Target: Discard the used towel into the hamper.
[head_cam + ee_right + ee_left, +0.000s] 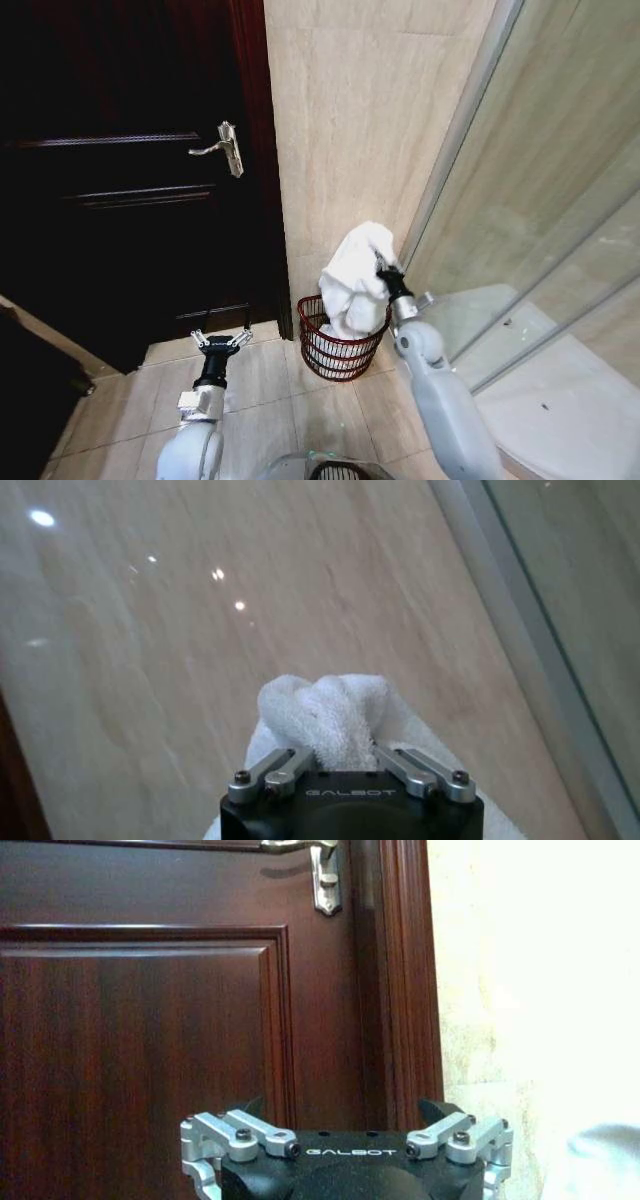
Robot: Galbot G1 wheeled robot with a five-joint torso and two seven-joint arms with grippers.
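A white towel [357,280] hangs bunched over the hamper [338,350], a small dark red basket of thin bars on the floor by the tiled wall. Its lower folds reach into the basket's mouth. My right gripper [381,264] is shut on the towel's upper part; the right wrist view shows towel [325,720] squeezed between the fingers [275,771]. My left gripper [222,340] hovers open in front of the dark door, left of the hamper, with nothing in it. In the left wrist view its open fingers [240,1129] face the door panel.
A dark wooden door [120,180] with a silver lever handle [226,147] stands to the left. A glass shower screen [530,230] runs along the right. Beige tiled wall [350,120] stands behind the hamper, and tiled floor [270,400] lies in front.
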